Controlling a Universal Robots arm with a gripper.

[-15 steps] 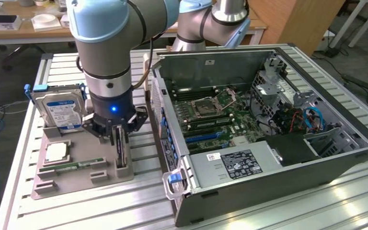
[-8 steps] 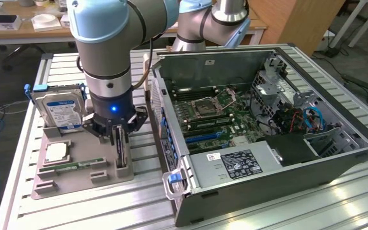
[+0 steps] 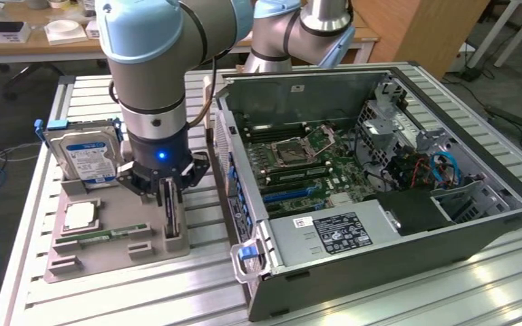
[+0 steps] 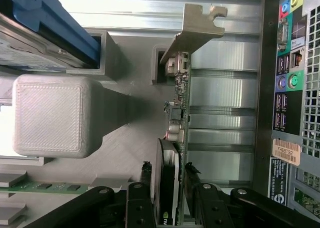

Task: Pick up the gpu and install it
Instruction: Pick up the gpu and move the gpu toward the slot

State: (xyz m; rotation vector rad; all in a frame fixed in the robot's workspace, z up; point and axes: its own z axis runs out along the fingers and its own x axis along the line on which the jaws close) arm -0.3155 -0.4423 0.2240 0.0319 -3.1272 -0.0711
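The gpu (image 3: 171,216) stands on edge in a slot of the grey printed holder (image 3: 107,257), on the side nearest the computer case. In the wrist view the gpu (image 4: 181,95) is a thin dark card with a pale metal bracket (image 4: 192,30) at its far end. My gripper (image 3: 169,197) has come straight down over it. The gripper (image 4: 167,172) is open, and its black fingertips (image 4: 145,170) stand on either side of the card's fan housing with small gaps. The card rests in its slot.
The open computer case (image 3: 379,170) lies to the exterior view's right of the holder, motherboard exposed, rear ports (image 4: 292,87) close beside the card. The holder also carries a blue-labelled hard drive (image 3: 84,159), a CPU (image 3: 79,216) and a green memory stick (image 3: 102,236).
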